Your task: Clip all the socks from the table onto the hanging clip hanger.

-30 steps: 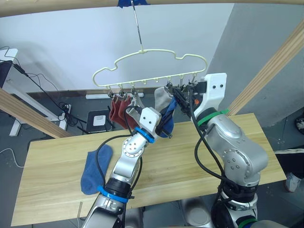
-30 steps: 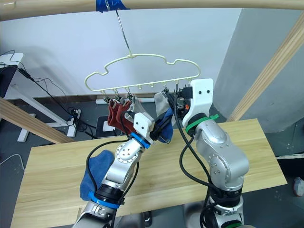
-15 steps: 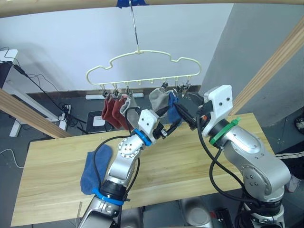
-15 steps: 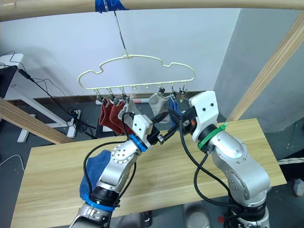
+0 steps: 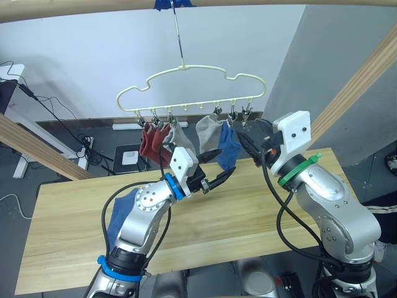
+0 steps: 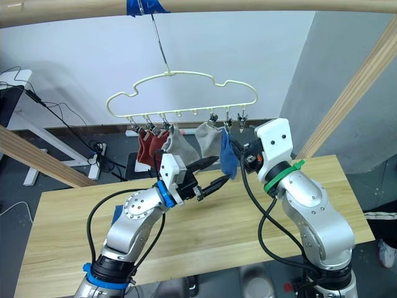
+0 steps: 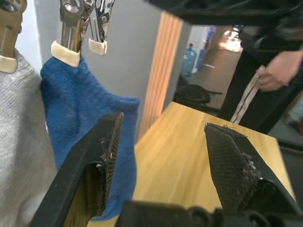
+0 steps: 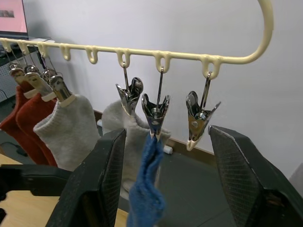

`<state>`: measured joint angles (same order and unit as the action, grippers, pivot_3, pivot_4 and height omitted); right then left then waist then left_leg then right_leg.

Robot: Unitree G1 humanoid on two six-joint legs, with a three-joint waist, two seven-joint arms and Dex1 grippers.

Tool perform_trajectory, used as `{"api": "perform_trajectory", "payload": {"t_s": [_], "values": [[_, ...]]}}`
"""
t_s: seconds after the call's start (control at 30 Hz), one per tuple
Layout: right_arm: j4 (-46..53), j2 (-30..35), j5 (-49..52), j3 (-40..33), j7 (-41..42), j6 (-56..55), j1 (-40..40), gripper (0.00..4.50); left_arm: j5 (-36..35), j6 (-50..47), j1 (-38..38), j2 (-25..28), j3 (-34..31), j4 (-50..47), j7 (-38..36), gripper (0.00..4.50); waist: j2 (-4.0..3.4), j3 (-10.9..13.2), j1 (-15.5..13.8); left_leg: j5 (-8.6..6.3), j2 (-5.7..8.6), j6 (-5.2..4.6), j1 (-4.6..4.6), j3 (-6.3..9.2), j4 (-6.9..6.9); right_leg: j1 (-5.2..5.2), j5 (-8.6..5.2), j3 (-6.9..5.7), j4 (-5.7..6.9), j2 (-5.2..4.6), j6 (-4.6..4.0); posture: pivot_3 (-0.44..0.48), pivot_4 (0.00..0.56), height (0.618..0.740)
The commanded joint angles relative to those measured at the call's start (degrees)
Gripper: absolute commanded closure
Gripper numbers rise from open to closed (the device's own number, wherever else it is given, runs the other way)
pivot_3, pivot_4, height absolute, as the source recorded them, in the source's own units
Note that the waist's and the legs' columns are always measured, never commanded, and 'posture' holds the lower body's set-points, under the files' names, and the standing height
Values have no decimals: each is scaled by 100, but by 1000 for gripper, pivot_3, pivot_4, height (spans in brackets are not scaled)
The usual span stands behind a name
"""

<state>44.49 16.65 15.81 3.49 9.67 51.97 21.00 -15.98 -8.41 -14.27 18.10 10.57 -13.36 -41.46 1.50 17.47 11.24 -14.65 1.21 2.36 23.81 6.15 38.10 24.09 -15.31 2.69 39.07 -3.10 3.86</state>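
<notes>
The pale yellow clip hanger (image 5: 186,87) hangs by its hook from the beam. Clipped to it, from the left, are two rust red socks (image 5: 151,140), two light grey socks (image 5: 208,130) and a blue sock (image 5: 227,148). The clip farthest right (image 8: 199,118) is empty. A second blue sock (image 5: 118,214) lies on the table (image 5: 248,211) at the left, partly behind my left arm. My left gripper (image 5: 226,160) stands open and empty just below the hanging blue sock (image 7: 80,109). My right gripper (image 8: 168,132) is open, facing the last clips from the right.
A thick wooden beam (image 5: 74,9) runs overhead. Slanted wooden posts stand at the right (image 5: 353,87) and left (image 5: 37,149). A person's hand (image 7: 279,71) shows beyond the table's far end. Cables and a power strip lie on the floor behind.
My left gripper opened, let go of the blue sock and drew back from the hanger. The sock now hangs from its clip. My right arm pulled back to the right.
</notes>
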Motion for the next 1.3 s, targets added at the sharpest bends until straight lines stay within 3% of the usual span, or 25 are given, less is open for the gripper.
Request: {"api": "perform_trajectory", "payload": {"t_s": [0.03,0.5,1.3], "values": [[-108,162,-395,-2,-195,-174,61,1638,-571,-459,-120,328,-397,-608,-235,1481,0,0,-2,0,0,-1,-2,0,-1,-1,0,0,1,0,0,-298,257,740],[-1034,-37,-824,153,-173,-523,549,1638,-1743,-1600,-661,1123,-1125,-1206,-475,1481,-1,-1,-11,5,1,1,-1,0,-2,0,4,0,1,0,-2,-267,244,740],[-1878,-761,-1174,87,-462,-790,1172,1638,-1709,-1702,-911,1251,-1096,-1128,-479,1481,-1,-2,-10,8,2,5,-1,-1,-2,3,10,2,3,0,-3,-259,246,740]]}}
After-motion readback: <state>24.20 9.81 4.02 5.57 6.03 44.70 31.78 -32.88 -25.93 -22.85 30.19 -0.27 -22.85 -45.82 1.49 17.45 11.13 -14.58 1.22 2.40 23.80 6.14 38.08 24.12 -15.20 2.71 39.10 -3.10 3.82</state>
